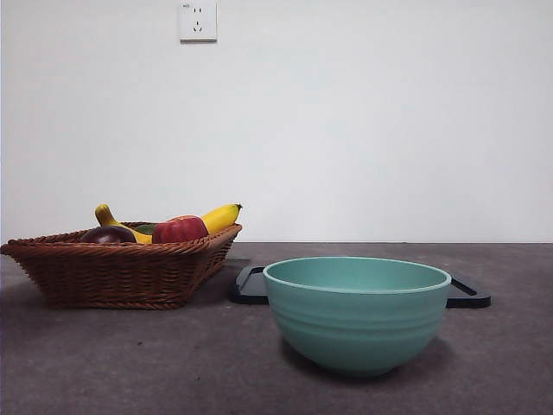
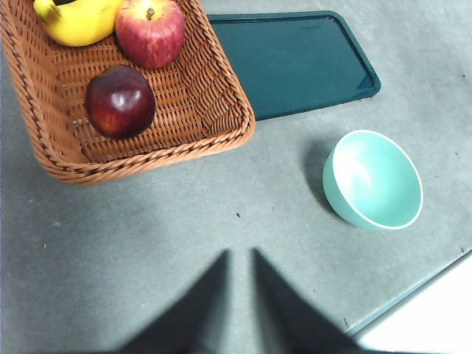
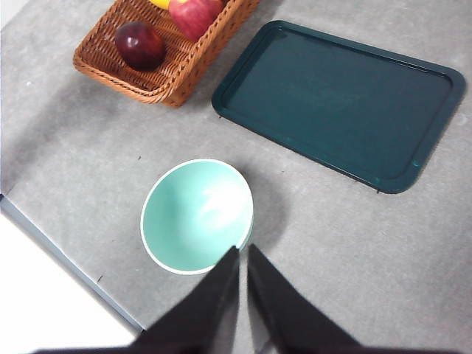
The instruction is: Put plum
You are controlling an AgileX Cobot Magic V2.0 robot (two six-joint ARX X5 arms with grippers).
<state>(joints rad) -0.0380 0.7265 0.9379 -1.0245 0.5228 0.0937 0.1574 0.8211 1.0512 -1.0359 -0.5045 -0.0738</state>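
You're seeing the plum sitting in the wicker basket beside the apple; left gripper and right gripper are both hanging high, jaws nearly closed, gripping nothing.

The plum is glossy dark maroon, almost black. The apple is brighter red with yellowish streaks; the banana is yellow. The basket is woven brown wicker. The bowl is pale turquoise with faint ridges, the tray dark teal, the table speckled grey. The left gripper and right gripper are black.
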